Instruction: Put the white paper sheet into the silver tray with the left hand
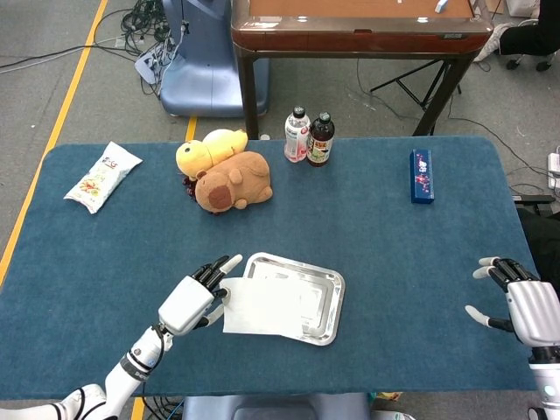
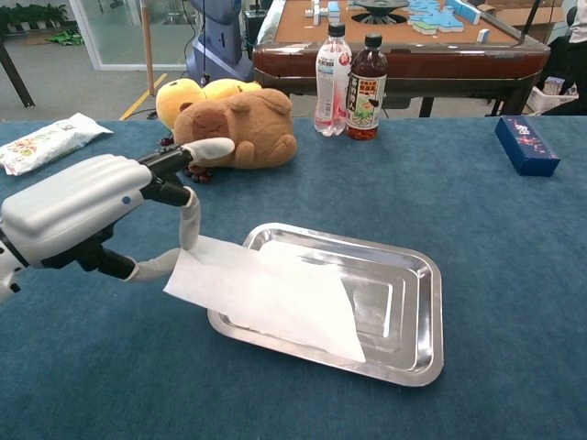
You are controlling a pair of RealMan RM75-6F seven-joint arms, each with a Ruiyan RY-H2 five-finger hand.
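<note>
Paper sheet (image 2: 266, 291) held by left robot hand (image 2: 87, 209) overlaps silver tray (image 2: 413, 312)

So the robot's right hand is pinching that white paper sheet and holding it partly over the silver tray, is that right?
Not quite: it is the left hand that pinches the white paper sheet, as the chest view shows. The right hand sits apart near the table's far edge, holding nothing. The sheet does lie partly over the silver tray.

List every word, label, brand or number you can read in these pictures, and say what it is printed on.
None can be read.
Snack packet: print blurred.
Clear bottle label: too small.
Dark bottle label: too small.
Blue box: print too small.
White paper sheet, silver tray: no text visible.
</note>
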